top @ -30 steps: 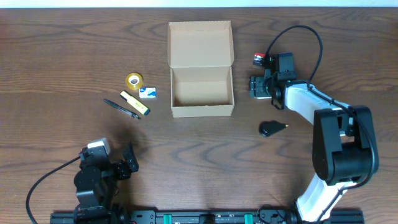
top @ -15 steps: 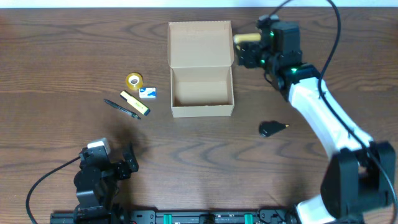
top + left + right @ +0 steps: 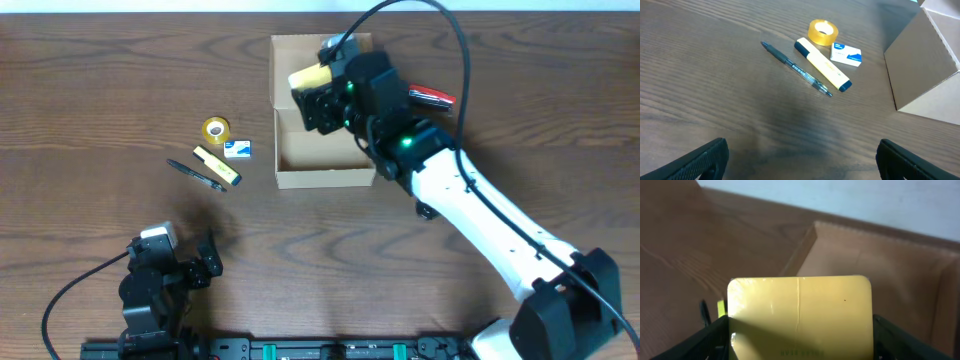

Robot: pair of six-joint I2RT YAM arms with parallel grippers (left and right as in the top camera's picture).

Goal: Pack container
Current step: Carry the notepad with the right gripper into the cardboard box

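Swinging in from the 3 o'clock side of the box since 1 second ago, the right gripper [image 3: 312, 92] now hangs over the open container [image 3: 325, 178], above the hinge where the raised flap lid meets the cavity. Its 2 fingers are clamped on a yellow sticky-note pad [image 3: 310, 76], one on each side edge. In the right wrist view the pad [image 3: 800, 315] fills the lower frame, with the box's tan inner wall behind it. A red and black item [image 3: 432, 97] that the arm used to cover lies bare on the wooden table [image 3: 100, 60], at 3 o'clock from the lid.

The container sits at the table's 12 o'clock, lid folded back toward the far edge, cavity facing up. At its 9 o'clock lie a yellow tape roll [image 3: 215, 129], a small white and blue box [image 3: 237, 149], a yellow highlighter [image 3: 217, 165] and a dark pen [image 3: 195, 175], none shifted. The highlighter and pen lie side by side, slanted.

At 7 o'clock the left gripper [image 3: 805, 162] hovers low with its fingers spread wide and holding nothing.
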